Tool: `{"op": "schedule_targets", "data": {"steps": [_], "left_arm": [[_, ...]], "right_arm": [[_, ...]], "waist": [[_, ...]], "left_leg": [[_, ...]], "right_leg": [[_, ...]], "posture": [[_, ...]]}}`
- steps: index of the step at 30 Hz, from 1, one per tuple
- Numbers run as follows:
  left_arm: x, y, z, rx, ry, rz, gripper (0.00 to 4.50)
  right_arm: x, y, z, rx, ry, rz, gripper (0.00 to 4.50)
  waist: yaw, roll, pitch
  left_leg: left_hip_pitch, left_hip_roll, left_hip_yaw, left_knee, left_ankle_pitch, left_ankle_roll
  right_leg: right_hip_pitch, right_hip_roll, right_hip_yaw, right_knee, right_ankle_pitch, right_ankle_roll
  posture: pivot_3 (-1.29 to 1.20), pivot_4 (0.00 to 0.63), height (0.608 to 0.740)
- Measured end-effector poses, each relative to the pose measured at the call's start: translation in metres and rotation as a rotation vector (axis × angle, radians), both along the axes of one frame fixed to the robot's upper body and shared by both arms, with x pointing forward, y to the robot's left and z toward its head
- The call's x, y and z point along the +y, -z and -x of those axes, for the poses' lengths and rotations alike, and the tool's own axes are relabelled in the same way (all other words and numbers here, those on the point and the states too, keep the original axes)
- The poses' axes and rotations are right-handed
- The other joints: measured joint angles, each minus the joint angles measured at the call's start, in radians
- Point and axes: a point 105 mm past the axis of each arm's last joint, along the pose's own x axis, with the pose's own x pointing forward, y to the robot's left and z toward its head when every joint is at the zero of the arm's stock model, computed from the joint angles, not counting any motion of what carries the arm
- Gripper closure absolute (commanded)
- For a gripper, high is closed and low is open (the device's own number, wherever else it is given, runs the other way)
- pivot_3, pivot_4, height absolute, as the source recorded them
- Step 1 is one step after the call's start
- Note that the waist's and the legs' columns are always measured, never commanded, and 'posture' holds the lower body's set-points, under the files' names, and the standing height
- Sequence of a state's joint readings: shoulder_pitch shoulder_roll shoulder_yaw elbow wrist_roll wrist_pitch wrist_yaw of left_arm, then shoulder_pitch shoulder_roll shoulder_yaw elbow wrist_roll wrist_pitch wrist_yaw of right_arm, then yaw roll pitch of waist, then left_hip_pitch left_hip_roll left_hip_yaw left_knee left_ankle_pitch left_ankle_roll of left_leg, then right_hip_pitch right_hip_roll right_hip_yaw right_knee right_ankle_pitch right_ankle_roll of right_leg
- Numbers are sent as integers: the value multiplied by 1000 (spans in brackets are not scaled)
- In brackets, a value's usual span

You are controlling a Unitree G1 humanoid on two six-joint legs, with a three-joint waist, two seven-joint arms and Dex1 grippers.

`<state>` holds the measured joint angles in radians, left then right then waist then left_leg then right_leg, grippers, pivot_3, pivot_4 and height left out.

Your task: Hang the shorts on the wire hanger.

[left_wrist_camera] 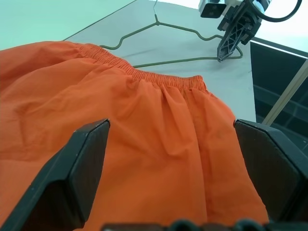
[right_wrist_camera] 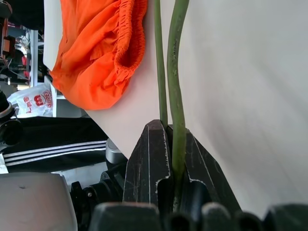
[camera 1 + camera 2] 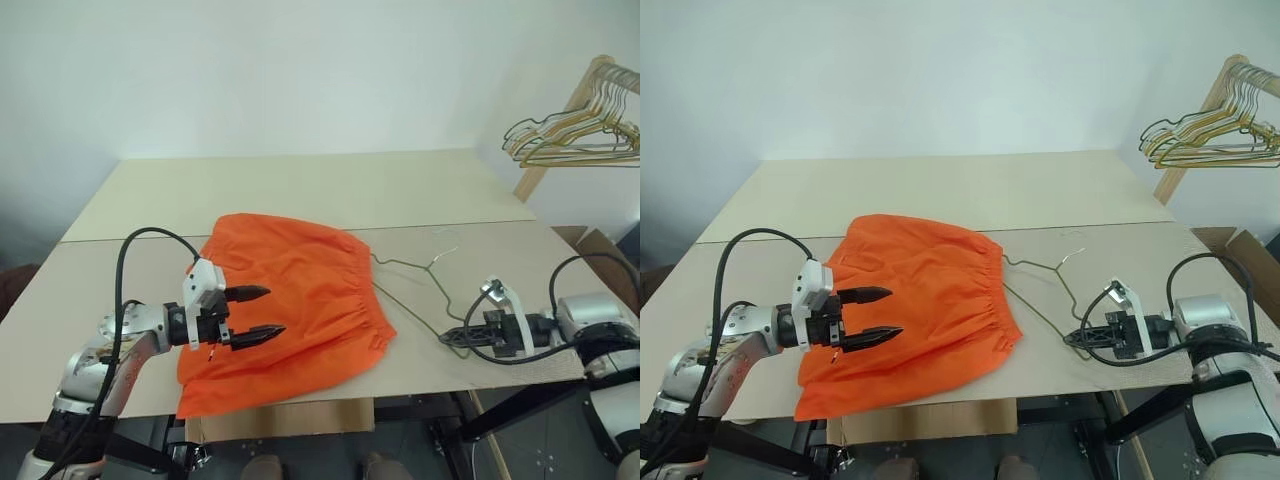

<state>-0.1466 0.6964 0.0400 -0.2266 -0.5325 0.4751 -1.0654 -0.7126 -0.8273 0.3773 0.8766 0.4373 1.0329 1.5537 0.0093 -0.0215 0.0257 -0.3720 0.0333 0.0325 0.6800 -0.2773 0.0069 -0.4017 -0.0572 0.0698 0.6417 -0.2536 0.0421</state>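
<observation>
Now my right gripper point(image 3: 1077, 339) pinches the wire hanger point(image 3: 1045, 290); left gripper point(image 3: 878, 315) gapes over the shorts point(image 3: 930, 290), waistband grab next.

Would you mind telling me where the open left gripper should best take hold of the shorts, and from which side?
Probably the gathered waistband of the shorts, at its near corner. The fabric lies flat, but that bunched elastic edge stands up a little and faces the wire hanger. The left gripper, jaws open, hovers over the middle of the cloth, so it could come across from the left and pinch the rim.
</observation>
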Motion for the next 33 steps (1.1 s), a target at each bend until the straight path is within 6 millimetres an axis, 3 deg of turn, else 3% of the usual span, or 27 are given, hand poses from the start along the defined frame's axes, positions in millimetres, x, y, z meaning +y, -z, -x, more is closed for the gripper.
{"op": "schedule_targets", "data": {"steps": [9,33], "left_arm": [[3,8,2,8,-31,-17,35],[-3,13,4,14,-25,-20,35]], "right_arm": [[16,-9,-16,46,23,-25,4500],[47,1,-29,65,21,-81,4500]], "waist": [[4,0,0],[5,1,0]], "left_leg": [[0,0,0,0,0,0],[0,0,0,0,0,0]], "right_leg": [[0,0,0,1,0,0],[-1,0,0,3,0,0]], "posture": [[108,0,740],[119,0,740]]}}
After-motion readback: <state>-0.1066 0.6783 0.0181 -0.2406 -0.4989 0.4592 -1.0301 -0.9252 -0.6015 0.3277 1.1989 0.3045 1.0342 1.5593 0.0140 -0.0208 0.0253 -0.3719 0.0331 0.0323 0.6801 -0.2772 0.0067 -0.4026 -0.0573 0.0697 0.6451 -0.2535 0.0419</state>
